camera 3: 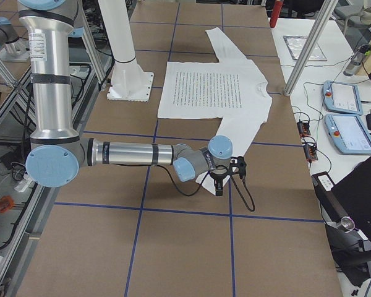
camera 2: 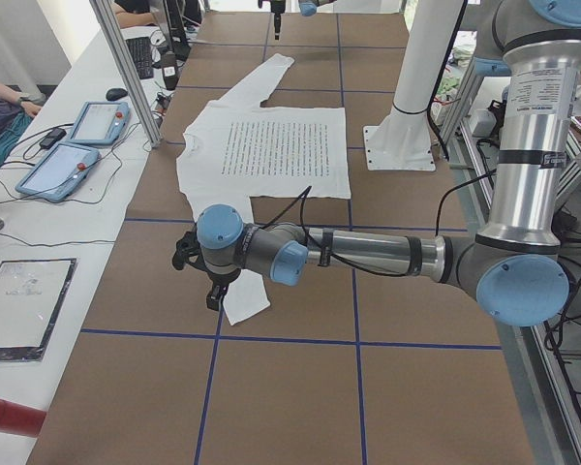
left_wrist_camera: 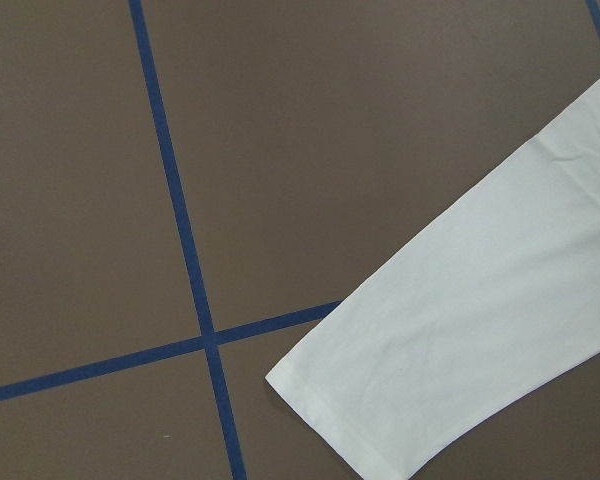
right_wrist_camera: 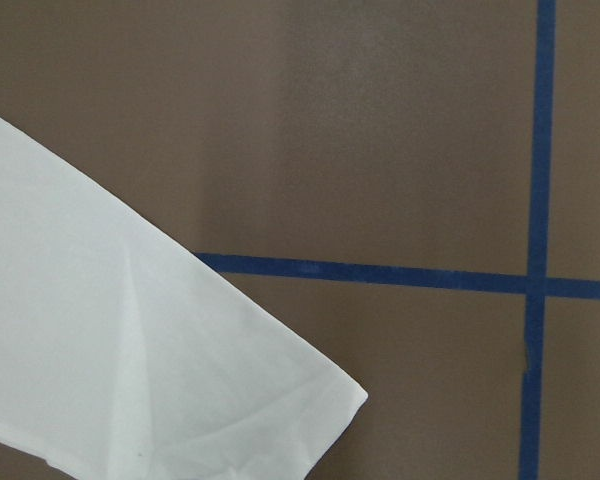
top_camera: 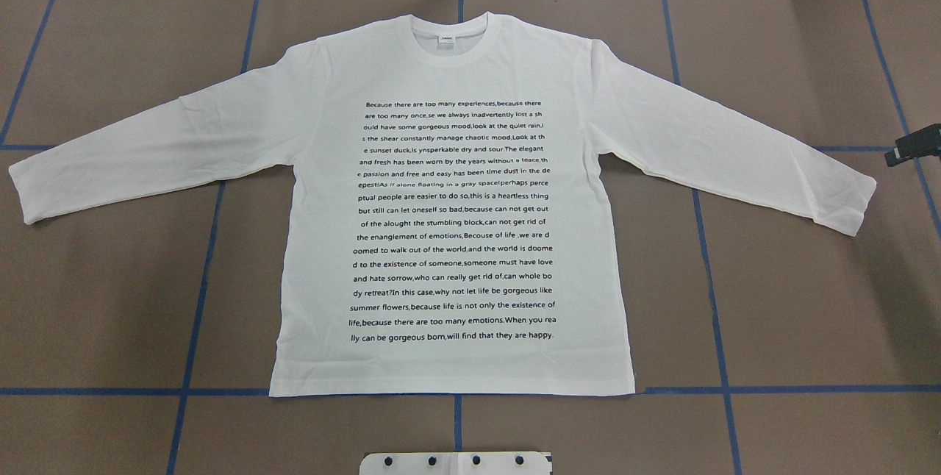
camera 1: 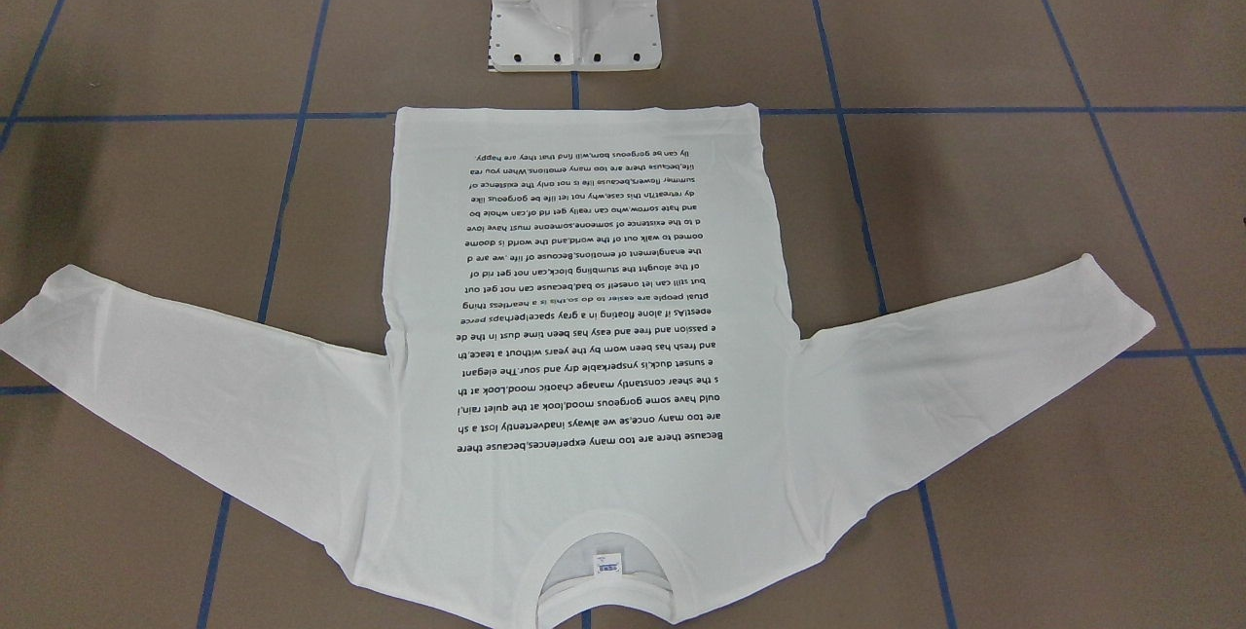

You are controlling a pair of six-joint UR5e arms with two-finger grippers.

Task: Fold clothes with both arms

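T-shirt lay flat, 2 sleeves spread L–R; L arm by L cuff, R arm by R cuff. State of jaws: both open.

open table flanking shirt, pedestal near hem

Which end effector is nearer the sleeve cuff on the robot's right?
Right. The right end effector hangs close by that cuff; the left end effector is by the opposite cuff, with the whole shirt between them.
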